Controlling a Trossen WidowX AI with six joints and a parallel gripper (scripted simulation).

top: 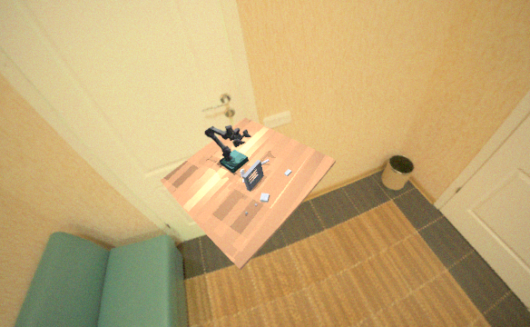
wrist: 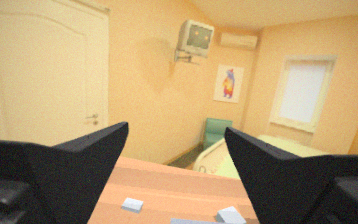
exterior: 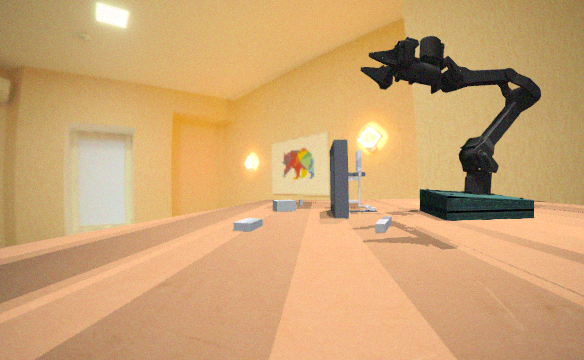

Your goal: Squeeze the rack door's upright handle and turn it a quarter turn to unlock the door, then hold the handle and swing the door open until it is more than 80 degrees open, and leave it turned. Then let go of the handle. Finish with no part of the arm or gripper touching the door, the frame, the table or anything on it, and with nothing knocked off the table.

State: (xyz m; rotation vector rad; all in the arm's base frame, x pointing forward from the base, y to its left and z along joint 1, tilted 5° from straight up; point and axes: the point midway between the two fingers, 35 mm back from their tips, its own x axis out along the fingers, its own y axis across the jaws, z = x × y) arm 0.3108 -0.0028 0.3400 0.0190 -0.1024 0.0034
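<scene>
The dark grey rack (top: 253, 176) (exterior: 339, 179) stands upright on the table in front of the robot's base. Its top edge (wrist: 192, 221) just shows at the bottom of the wrist view. A slim light grey upright handle (exterior: 358, 165) stands out on the rack's robot side, with a small dark bracket across it. Whether the door is closed and how far the handle is turned are too small to tell. My gripper (top: 243, 139) (exterior: 366, 61) (wrist: 177, 129) is open and empty, high above the rack and touching nothing.
A pale block (top: 288, 173) (exterior: 248, 224) (wrist: 132, 205), a larger block (top: 264, 197) (exterior: 284, 205) (wrist: 230, 216) and small bits lie beyond the rack. A pale bar (top: 265, 162) (exterior: 383, 224) lies near its end. The green base (top: 234, 161) (exterior: 477, 205) carries the arm.
</scene>
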